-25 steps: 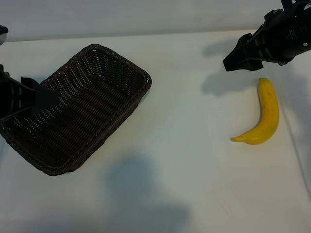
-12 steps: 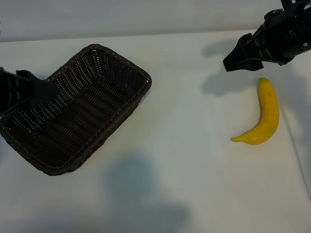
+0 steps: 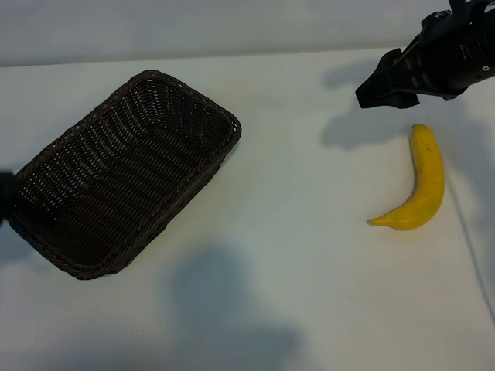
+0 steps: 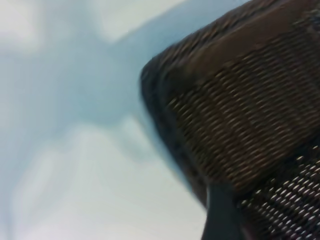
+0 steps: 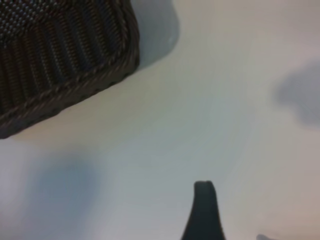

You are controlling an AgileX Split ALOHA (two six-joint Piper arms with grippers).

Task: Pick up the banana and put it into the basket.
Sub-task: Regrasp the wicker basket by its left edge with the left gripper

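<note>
I am holding my right gripper (image 3: 370, 94) in the air at the far right of the white table (image 3: 294, 255), just behind the stem end of the curved, bright yellow, unpeeled banana (image 3: 421, 184). Its black fingers are standing wide apart and gripping nothing, and they are not touching the fruit. The banana is lying flat on the table on the right side, its small dark tip pointing toward the middle of the table, well apart from the rectangular dark brown woven wicker basket (image 3: 124, 170).

The basket is sitting on the left half of the table, turned at an angle, with nothing showing inside it. In my right wrist view, one corner of its braided rim (image 5: 95, 80) is showing at the upper left, and one dark fingertip (image 5: 204, 210) is poking into the picture over bare table.

My left gripper (image 3: 5, 197) is sitting at the left edge of the exterior view, just beside the basket's near-left corner. It is open and carrying nothing; my left wrist view is looking down at the basket's woven wall (image 4: 250, 105).
</note>
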